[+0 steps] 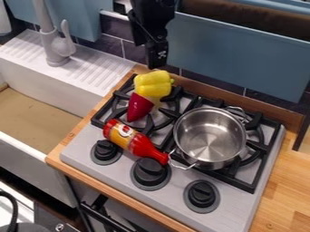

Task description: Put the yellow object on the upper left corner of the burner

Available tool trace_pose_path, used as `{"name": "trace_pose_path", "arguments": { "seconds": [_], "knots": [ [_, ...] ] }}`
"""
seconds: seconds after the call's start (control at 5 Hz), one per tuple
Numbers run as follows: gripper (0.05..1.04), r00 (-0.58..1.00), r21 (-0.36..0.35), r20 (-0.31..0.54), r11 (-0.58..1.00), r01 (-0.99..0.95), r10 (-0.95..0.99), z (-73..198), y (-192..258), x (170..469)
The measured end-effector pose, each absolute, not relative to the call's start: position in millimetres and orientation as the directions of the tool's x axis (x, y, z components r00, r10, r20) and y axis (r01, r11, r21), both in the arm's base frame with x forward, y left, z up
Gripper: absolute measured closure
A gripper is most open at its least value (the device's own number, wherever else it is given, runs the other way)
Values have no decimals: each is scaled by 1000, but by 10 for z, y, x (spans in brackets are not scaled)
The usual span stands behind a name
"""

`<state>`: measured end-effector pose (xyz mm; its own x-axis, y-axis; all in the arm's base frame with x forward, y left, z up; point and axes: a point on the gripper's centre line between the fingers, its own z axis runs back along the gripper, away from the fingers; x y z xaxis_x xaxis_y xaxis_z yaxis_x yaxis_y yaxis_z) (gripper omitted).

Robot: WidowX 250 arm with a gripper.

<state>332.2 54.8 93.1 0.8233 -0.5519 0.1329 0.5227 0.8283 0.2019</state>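
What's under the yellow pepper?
Parts of the black grate show around the yellow pepper. Whatever is directly beneath is covered, so I can't tell how it's supported.

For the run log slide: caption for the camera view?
Yellow pepper on the stove beside a red cone-shaped object, ketchup-style bottle and steel pot.

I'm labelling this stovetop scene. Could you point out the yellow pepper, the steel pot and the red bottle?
Yellow pepper (152, 84): camera view, middle of its body.
Steel pot (210, 141): camera view, its inside bottom.
Red bottle (122, 137): camera view, on its label.
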Motion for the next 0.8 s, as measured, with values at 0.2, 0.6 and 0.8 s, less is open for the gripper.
{"name": "trace_pose_path", "arguments": {
  "seconds": [0.2,0.6,0.8],
  "knots": [
    [90,925,179,130,926,333,-357,952,423,3222],
    [90,985,91,164,995,35,-50,981,314,3135],
    [90,985,65,161,997,46,-56,981,274,3127]
  ]
}}
